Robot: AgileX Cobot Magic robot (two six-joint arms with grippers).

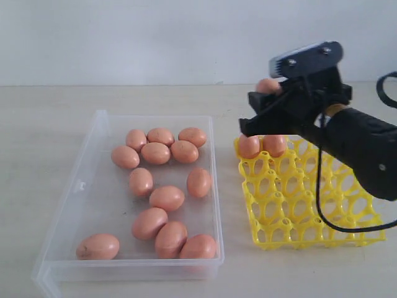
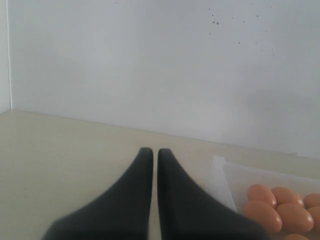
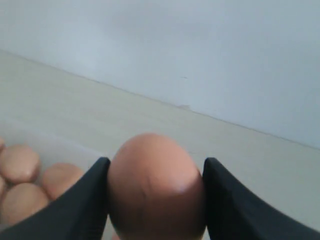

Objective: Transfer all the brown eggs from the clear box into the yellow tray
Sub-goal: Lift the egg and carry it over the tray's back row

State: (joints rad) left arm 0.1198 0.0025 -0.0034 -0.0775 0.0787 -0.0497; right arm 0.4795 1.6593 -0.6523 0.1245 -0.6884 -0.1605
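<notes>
Fingers [image 3: 85, 200] of the right gripper [image 3: 155, 197] pinch one egg [image 3: 155, 175] over the tray's [image 1: 310, 218] 11 o'clock corner; left fingers [image 2: 125, 210] press together. Placing step: next, lower it gently into a free cup [image 1: 293, 162]. Other eggs [image 1: 166, 198] lie in the box [image 1: 93, 186], 9 o'clock.

A pale beige tabletop [image 1: 49, 112] fills the lower frame; a plain white wall [image 1: 124, 37] spans the top, evenly lit.
</notes>
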